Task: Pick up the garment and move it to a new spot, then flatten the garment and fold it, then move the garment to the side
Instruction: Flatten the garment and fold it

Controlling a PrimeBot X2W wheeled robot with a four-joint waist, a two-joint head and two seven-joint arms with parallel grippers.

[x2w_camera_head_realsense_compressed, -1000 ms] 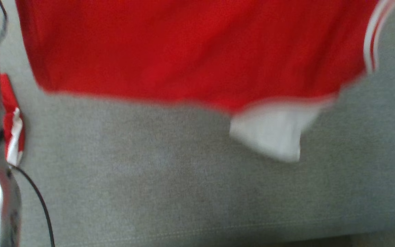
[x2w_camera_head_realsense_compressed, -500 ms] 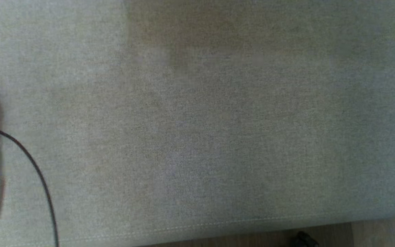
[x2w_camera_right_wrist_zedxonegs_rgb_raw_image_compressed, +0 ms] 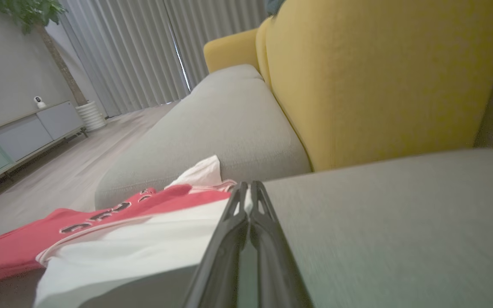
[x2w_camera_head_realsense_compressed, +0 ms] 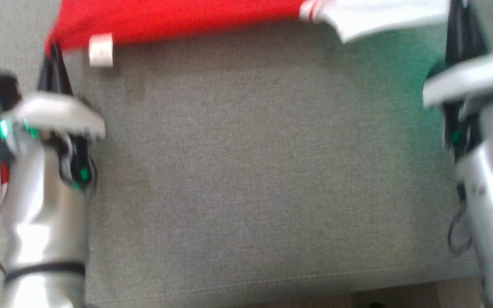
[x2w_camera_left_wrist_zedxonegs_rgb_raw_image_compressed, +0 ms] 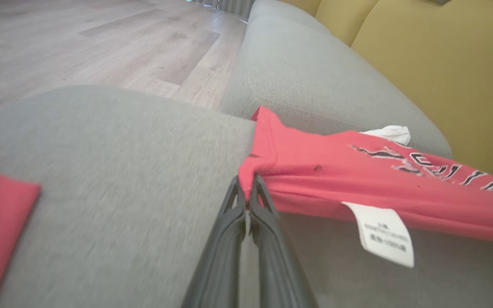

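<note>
The shirt (x2w_camera_head_realsense_compressed: 178,17) is stretched along the top edge of the frame, over the grey sofa seat (x2w_camera_head_realsense_compressed: 246,179). The left gripper (x2w_camera_left_wrist_zedxonegs_rgb_raw_image_compressed: 246,190) is clamped on its red corner at upper left, and the right gripper (x2w_camera_right_wrist_zedxonegs_rgb_raw_image_compressed: 246,188) is pinched on the white end at upper right. Holding both ends apart pulls the cloth taut, likely so it will lie flat for folding

The head view looks steeply down from close above onto the grey fabric sofa seat (x2w_camera_head_realsense_compressed: 250,171), with the red-and-white garment (x2w_camera_head_realsense_compressed: 178,17) along its top edge. The left wrist view skims low over that seat toward the wooden floor (x2w_camera_left_wrist_zedxonegs_rgb_raw_image_compressed: 79,38). The right wrist view, equally low, faces the yellow back cushion (x2w_camera_right_wrist_zedxonegs_rgb_raw_image_compressed: 379,77) and the grey curtains (x2w_camera_right_wrist_zedxonegs_rgb_raw_image_compressed: 135,47). All three views share the garment and the seat.
</note>
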